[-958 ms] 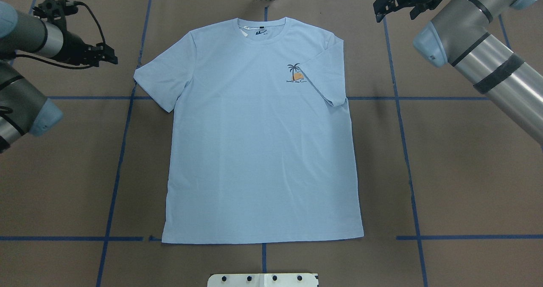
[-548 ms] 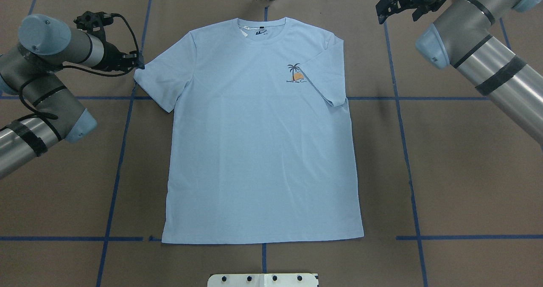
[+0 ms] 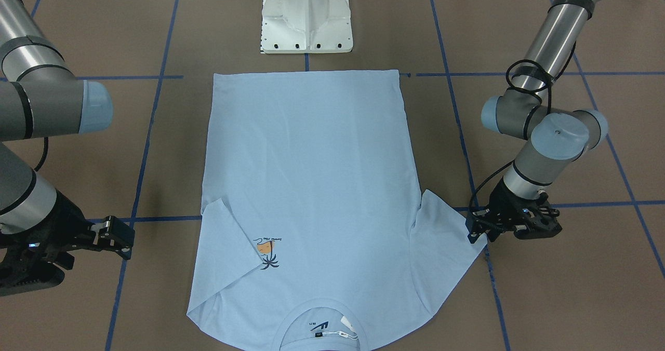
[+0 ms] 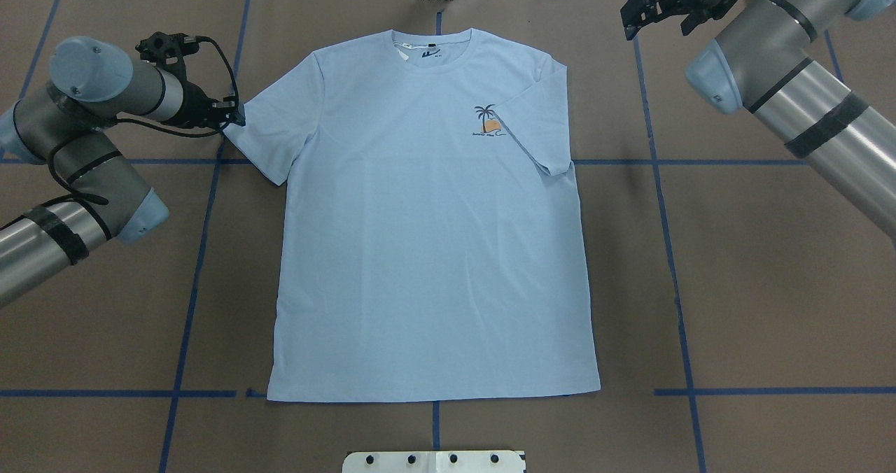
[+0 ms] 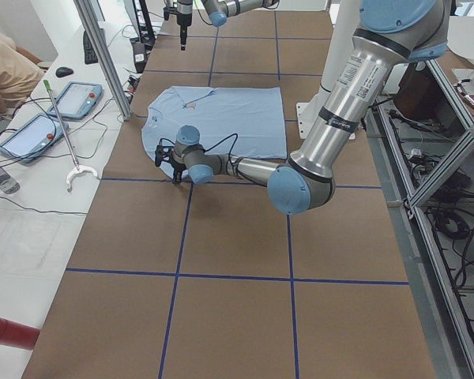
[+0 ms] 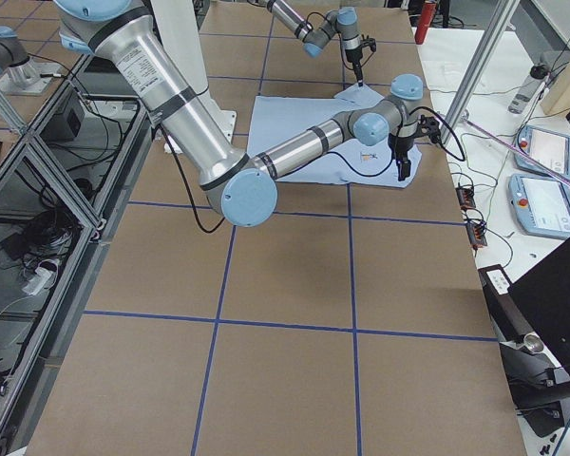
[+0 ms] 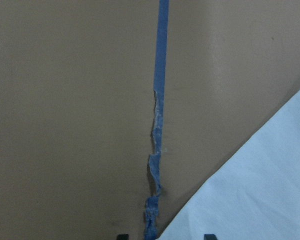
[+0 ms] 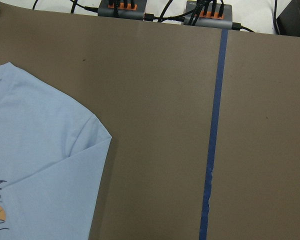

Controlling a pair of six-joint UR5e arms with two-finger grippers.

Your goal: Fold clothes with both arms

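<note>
Lying at left tool (image 4: 236, 115) — T-shirt sleeve (image 4: 273, 133).

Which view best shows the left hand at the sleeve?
Front-facing: the left hand sits clear at the sleeve tip. Overhead, it reads as one dark shape; the left wrist view shows only fingertips and a sleeve corner; side views show it small.

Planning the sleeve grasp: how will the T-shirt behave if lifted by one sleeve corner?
Likely floppy: the T-shirt lies flat as thin cloth and one sleeve is folded over the chest, so it should drape, not hold shape. Probably light; the rest may drag across the brown table cover rather than lift.
</note>
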